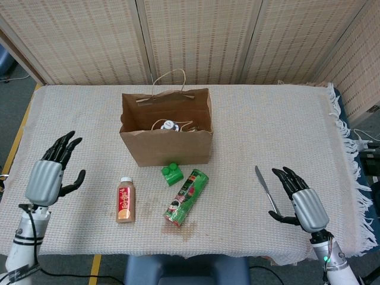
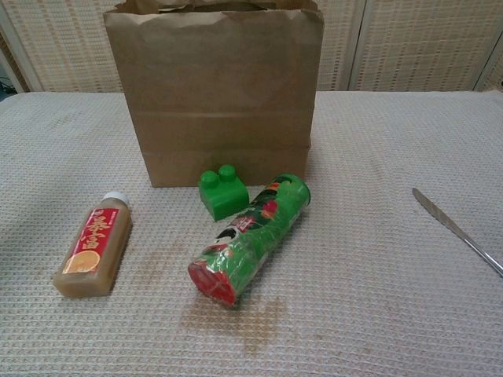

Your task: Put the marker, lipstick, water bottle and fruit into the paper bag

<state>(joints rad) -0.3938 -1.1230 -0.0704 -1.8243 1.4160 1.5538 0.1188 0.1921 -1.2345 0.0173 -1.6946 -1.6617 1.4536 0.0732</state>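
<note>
Both my left hand point(image 1: 52, 176) and right hand point(image 1: 301, 199) hang spread and empty (nothing held), so I should check the paper bag point(image 1: 167, 138) holds everything before resting.

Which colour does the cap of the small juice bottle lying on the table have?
White; the juice bottle has a red label, clearest in the chest view.

Each hand has a ribbed silver-grey back and black fingers: the left hand point(image 1: 46, 178) sits on a white forearm ringed with black bands, trailing a black cable; the right hand point(image 1: 301, 202) sits on a white wrist showing a green light.
</note>
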